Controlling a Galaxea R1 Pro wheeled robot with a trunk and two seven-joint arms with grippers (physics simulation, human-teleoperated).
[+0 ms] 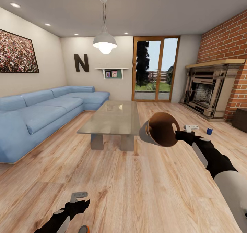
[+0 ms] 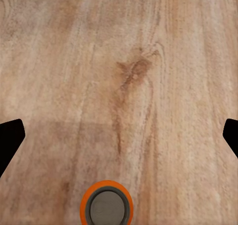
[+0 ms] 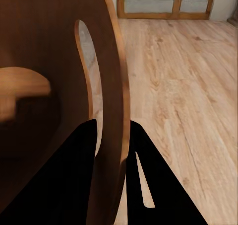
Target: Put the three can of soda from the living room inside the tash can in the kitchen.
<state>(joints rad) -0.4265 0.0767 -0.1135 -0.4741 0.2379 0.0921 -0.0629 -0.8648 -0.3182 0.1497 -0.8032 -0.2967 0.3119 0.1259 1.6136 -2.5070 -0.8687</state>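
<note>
While the right pincer [image 3: 111,135] holds a round wooden bin [image 1: 161,129] by its rim, one finger inside the wall and one outside, shut on it, we note the bin is tipped on its side in mid-air over the floor [image 1: 137,192]; a handle slot in its wall shows in the right wrist view.

Left pincer [image 1: 79,196]: fingers spread wide, holding nothing, hanging above bare floorboards.

Orange soda can [image 2: 106,205]: upright on the floor directly under the left wrist, just short of the gap between the fingertips; pale top visible. In the head view it sits at the lower frame edge.

Blue soda can [image 1: 209,131]: upright on the floor beyond the right forearm, toward the fireplace [image 1: 209,92]. Third can not found.

Glass coffee bench [image 1: 113,118] carries nothing we can see.

Risks, as we judge them:
- Descending as aligned, the left pincer could land a finger on the orange can and topple it; a toppled can may roll off.
- The thin rim grip could let the bin swing or slip if the arm moves quickly.
- A swinging bin might knock the blue can.
</note>
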